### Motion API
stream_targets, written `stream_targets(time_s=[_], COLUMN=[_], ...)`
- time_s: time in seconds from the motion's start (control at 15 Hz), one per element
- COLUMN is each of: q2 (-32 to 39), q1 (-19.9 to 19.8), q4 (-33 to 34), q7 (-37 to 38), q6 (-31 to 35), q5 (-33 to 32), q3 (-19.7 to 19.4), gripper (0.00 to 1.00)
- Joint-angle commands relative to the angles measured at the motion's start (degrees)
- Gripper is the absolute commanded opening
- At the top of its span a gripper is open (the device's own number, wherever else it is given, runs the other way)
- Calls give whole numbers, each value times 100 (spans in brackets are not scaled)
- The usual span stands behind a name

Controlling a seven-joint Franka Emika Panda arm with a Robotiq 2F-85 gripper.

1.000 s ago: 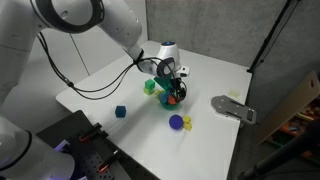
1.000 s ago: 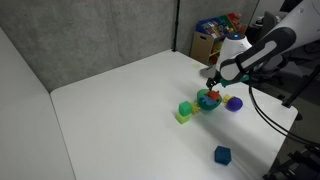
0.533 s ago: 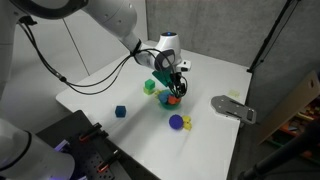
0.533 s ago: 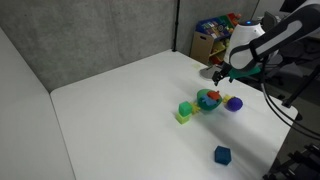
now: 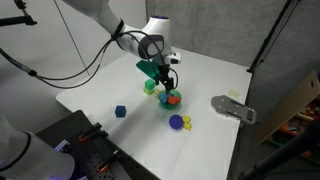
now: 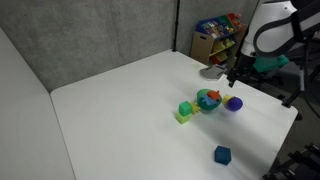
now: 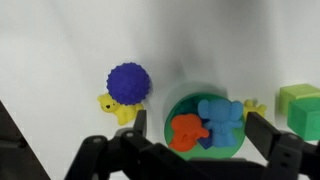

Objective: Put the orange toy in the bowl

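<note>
The orange toy (image 7: 185, 132) lies inside the teal-green bowl (image 7: 178, 102), next to a blue elephant-shaped toy (image 7: 222, 120). In both exterior views the bowl (image 5: 172, 99) (image 6: 209, 100) stands on the white table with the orange toy (image 6: 213, 96) in it. My gripper (image 7: 194, 140) is open and empty, its two fingers spread to either side of the bowl. In an exterior view my gripper (image 5: 165, 76) hangs a little above the bowl.
A purple spiky ball (image 7: 128, 82) with a yellow toy (image 7: 118, 108) lies beside the bowl. A green cube (image 7: 300, 106) and a dark blue cube (image 5: 120, 112) are on the table. A grey flat object (image 5: 233, 107) lies near the table edge.
My gripper has risen away from the bowl and the arm has pulled back. The orange toy stays in the bowl.
</note>
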Motion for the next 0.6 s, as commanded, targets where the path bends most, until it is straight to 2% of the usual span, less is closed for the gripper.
stream_targets(time_s=[0.0,0.2,0.4,0.53], q2=[-1144,-1923,-2515,-2855], q1=[-196,-232,-310,-388], q4=[-614,-677,-401,-248], q7=[-312,-180,40,11], q6=[-901,-2010,-3117,-3536], q5=[70,-36,-229,-265], q3=[209,232,273,301], gripper=[100,100,100,100])
